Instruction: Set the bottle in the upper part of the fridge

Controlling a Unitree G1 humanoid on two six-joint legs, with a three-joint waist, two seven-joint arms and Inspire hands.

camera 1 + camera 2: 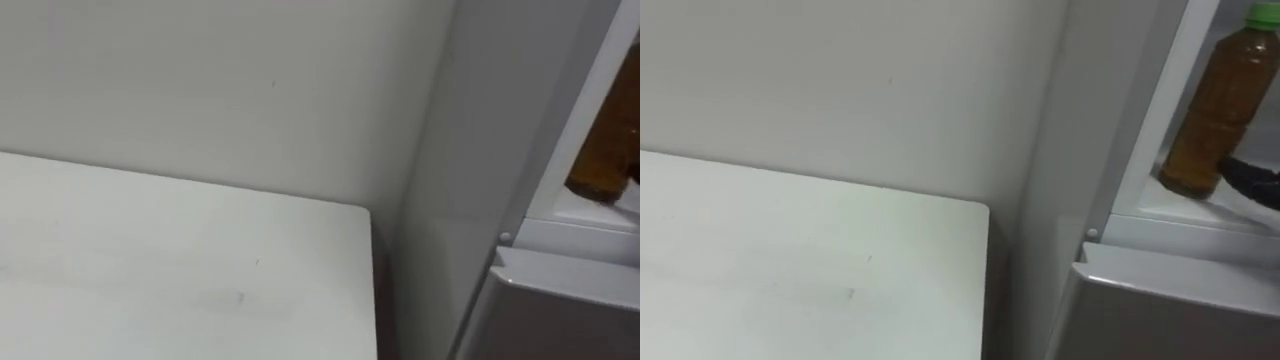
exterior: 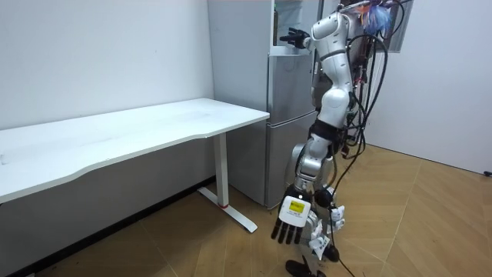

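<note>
1. Room view: the robot stands upright on the wooden floor (image 2: 430, 223), facing the front of the grey fridge (image 2: 288, 131). The end of the white table (image 2: 138, 131) lies just beside the fridge, at the fridge's 9 o'clock.
2. Its right hand (image 2: 296, 37) is held high, at about 12 o'clock in that view, at the mouth of the open upper compartment (image 1: 1200, 215). The fingers look stretched out towards the fridge rather than curled.
3. Its left hand (image 2: 290, 223) hangs low beside the legs, near 6 o'clock, with straight fingers pointing at the floor and nothing in them.
4. In the right eye view the bottle (image 1: 1218, 105) is at about 2 o'clock. It stands on the ledge inside the upper compartment, close to upright, filled with brown liquid and topped by a green cap (image 1: 1265, 12).
5. Dark fingers of the right hand come in from 3 o'clock and lie low by the bottle's base, at its 4 o'clock. They are not wrapped round the bottle. Whether they touch it cannot be told.
6. The lower door (image 1: 1170, 310) sits shut below the compartment, at 5 o'clock. The table top fills the view from 7 to 9 o'clock, with the pale wall (image 1: 200, 80) above it.
</note>
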